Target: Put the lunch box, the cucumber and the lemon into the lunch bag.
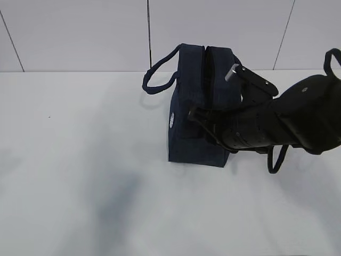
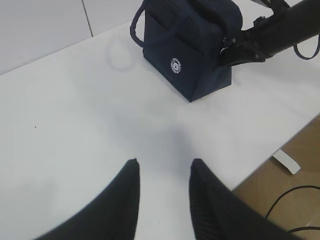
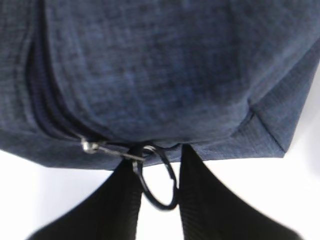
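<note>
Slippage is the risk: the ring pull [image 3: 159,181] hangs between the right gripper [image 3: 159,200] fingers, unclamped, at the lunch bag [image 1: 194,114] near-right side. The left gripper [image 2: 164,197] is parted, empty.

Lunch bag [image 1: 200,106]: boxy dark navy fabric, upright on the white table, white round logo on one face, loop handle at one end. Its ring pull [image 3: 159,181] hangs between the right claw [image 3: 159,165] fingers.
</note>
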